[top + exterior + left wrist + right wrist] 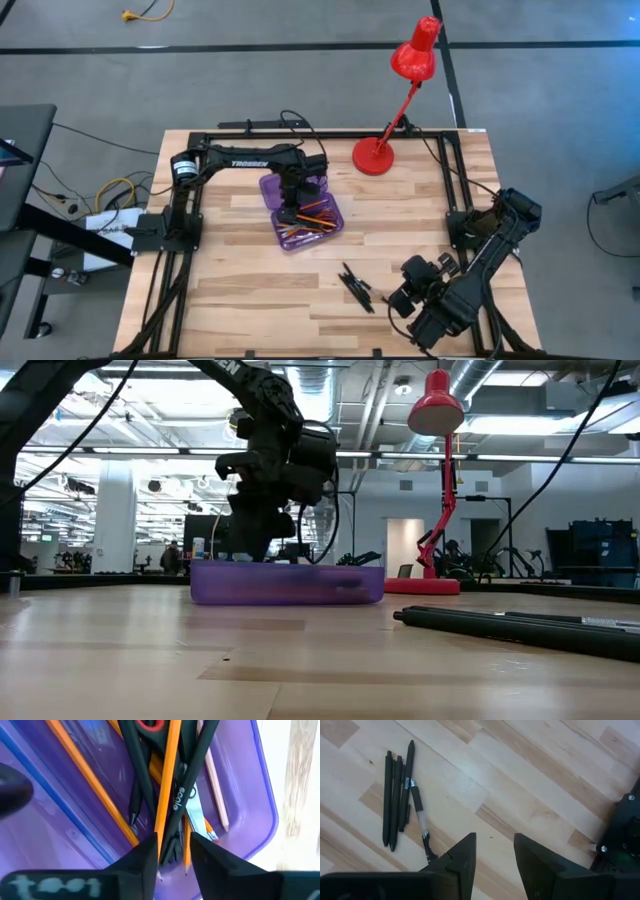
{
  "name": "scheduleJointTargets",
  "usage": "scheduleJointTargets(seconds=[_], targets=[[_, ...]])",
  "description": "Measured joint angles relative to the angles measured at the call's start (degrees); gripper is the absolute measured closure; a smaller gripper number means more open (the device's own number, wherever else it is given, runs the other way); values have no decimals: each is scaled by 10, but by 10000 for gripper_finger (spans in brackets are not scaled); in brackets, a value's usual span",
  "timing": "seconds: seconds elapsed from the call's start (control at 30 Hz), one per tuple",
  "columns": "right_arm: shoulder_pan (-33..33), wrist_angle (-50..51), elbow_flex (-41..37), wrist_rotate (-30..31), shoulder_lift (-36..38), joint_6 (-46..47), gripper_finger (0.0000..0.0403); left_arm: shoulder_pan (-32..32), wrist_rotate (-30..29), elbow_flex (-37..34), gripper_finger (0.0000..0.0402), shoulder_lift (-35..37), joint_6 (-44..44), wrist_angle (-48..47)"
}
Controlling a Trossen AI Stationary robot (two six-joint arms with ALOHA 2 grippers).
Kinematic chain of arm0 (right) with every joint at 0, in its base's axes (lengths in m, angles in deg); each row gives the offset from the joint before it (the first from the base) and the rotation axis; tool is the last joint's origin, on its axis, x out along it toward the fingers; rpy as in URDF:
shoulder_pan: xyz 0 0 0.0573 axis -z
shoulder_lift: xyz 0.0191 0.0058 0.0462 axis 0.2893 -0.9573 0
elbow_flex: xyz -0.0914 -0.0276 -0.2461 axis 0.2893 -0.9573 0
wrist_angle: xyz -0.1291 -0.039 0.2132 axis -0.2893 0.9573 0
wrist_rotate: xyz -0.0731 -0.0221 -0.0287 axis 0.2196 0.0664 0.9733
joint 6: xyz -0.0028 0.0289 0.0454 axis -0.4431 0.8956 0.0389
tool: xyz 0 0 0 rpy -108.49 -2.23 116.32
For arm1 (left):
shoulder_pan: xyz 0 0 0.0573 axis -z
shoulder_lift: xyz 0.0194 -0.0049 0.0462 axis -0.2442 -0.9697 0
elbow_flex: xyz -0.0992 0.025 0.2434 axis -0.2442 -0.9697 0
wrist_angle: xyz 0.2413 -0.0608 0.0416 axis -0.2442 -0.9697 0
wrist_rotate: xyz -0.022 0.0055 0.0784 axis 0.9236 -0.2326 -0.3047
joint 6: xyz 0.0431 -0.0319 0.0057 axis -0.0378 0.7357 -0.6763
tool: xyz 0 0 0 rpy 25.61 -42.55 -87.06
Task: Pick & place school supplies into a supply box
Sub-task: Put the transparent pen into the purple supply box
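Observation:
The purple supply box [332,232] sits open at the table's middle, also in the low view [285,585]. It holds orange pencils [90,785], black pens [137,780] and red-handled scissors [150,724]. My left gripper [175,852] points down into the box, open. A black pen [176,805] and an orange pencil [167,775] run down between its fingers. Several black pens [395,795] lie on the table near its front edge [355,285]. My right gripper [495,857] hangs open above the bare table, to their right. My left gripper stands with one finger on each side of the lower ends of the black pen [172,842] and the orange pencil [160,837], which lie in the box. The fingers come from above. I cannot tell whether either finger touches them.
A red desk lamp [400,90] stands at the table's far edge, right of the box. A dark frame [330,135] runs around the table. Bare wood lies between the box and the loose pens [520,628].

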Motion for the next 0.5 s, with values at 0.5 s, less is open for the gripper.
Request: scheduleJointTargets(seconds=[0.5], targets=[[55,4,0,34,0,-125,276,0,-43,1,264,185,48,97]])
